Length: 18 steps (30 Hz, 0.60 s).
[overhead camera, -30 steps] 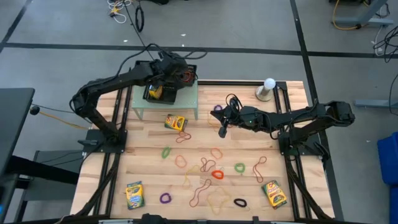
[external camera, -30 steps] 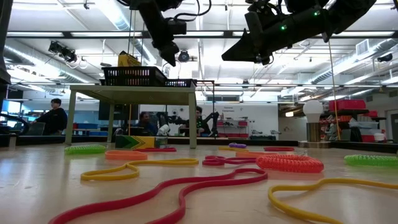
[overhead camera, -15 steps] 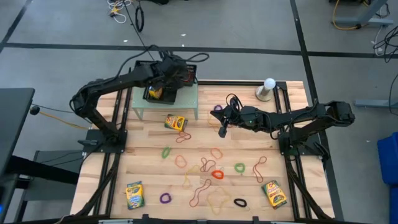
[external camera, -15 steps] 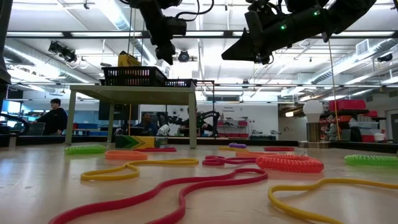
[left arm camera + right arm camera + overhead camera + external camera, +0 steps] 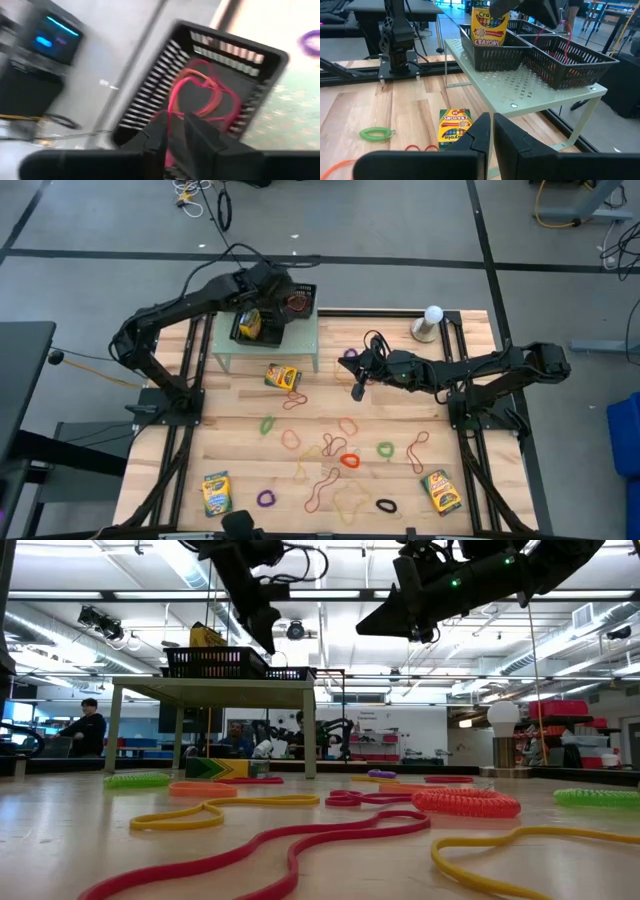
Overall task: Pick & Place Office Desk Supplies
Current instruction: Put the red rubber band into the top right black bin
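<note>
A green raised shelf (image 5: 265,348) at the far left carries three black mesh trays. One tray holds a crayon box (image 5: 489,27) standing upright; another tray (image 5: 260,55) holds red and orange rubber bands. My left gripper (image 5: 174,125) hovers over this second tray, shut on a red rubber band (image 5: 565,40). My right gripper (image 5: 357,390) hangs shut above the table just right of the shelf, holding nothing. Several rubber bands (image 5: 340,460) and three crayon boxes (image 5: 282,376) (image 5: 215,492) (image 5: 440,490) lie flat on the wooden table. My left gripper has a strand of the red rubber band (image 5: 168,119) between its two nearly closed fingers, which slant down from above the tray. The band hangs slack below the fingertips (image 5: 555,20). Its lower part (image 5: 200,100) lies in the tray among the other bands.
A white ball-topped grey stand (image 5: 431,322) is at the table's far right. Black frame rails run along both side edges of the table. In the low view, people sit in the room behind the table (image 5: 85,725).
My left gripper has moved down a little above the trays and has rolled about its own axis. My right arm has kept still.
</note>
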Each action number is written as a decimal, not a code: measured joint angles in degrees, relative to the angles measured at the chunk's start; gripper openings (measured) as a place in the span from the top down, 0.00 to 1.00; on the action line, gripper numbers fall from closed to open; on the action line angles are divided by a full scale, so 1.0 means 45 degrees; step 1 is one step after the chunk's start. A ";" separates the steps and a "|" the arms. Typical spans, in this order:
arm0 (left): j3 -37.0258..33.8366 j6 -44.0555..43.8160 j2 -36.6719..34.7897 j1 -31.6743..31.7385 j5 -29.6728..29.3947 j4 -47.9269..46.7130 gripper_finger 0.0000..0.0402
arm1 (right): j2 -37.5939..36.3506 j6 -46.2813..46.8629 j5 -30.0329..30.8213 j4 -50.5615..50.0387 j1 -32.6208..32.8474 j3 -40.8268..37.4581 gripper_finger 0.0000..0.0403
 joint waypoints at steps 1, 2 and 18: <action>0.0000 -0.0326 0.0007 0.0181 0.0465 -0.0201 0.86 | 0.0000 0.0003 0.0000 -0.0005 -0.0005 0.0000 0.93; 0.0000 -0.0671 0.0004 0.0365 0.0881 -0.0356 0.88 | 0.0000 0.0063 0.0000 -0.0008 -0.0005 -0.0002 0.93; 0.0000 -0.2571 0.0004 0.0792 0.0364 0.0085 0.70 | 0.0000 0.0049 -0.0068 0.0063 -0.0005 -0.0001 0.93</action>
